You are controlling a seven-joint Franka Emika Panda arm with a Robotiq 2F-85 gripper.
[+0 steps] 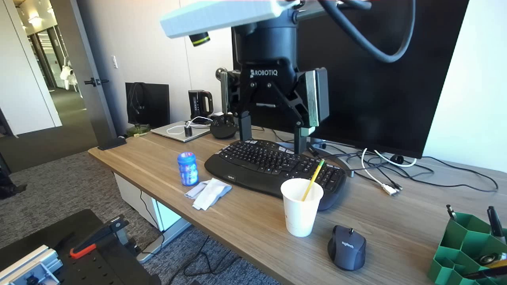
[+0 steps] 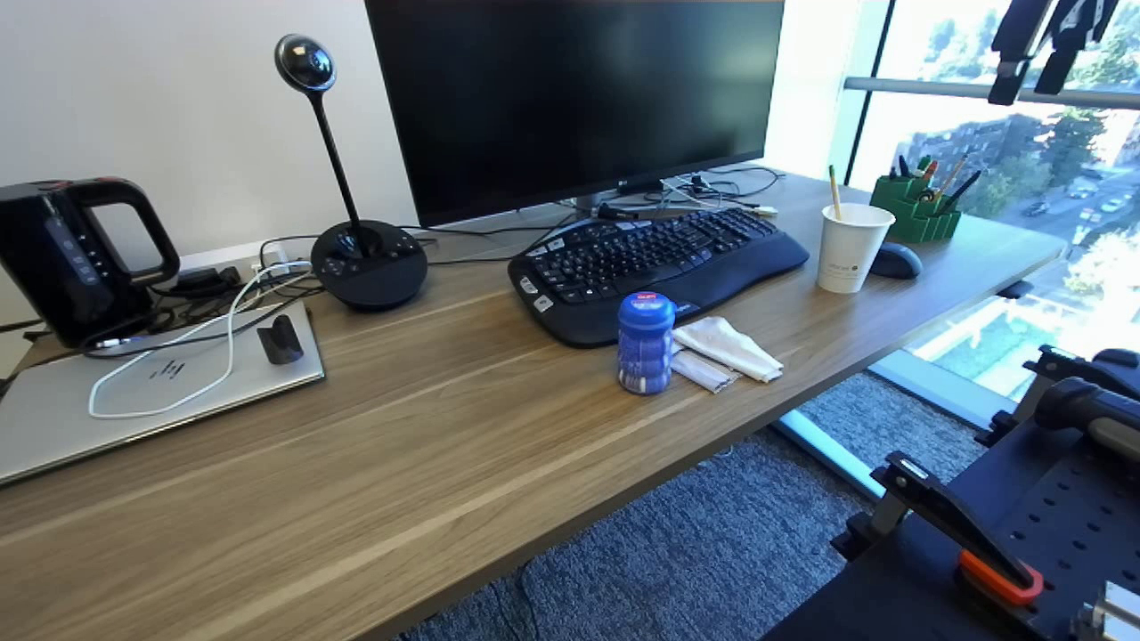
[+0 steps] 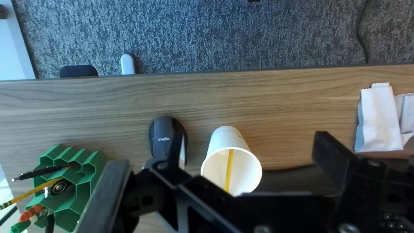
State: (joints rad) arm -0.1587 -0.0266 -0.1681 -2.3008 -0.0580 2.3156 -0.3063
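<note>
Holding nothing in splayed black end effector [image 1: 273, 141]; below, likely propping slim yellow pencil [image 1: 313, 180] with tapered white paper cup [image 1: 300, 217].

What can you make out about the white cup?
The white cup stands upright on the desk. It looks like paper: lidless, with a round rim, sides narrowing toward the base and small print on the wall. A yellow stick, likely a pencil, leans inside it, its greenish top above the rim. The keyboard and mouse are nearby, apparently not touching it. The open hand is clear of it.
</note>
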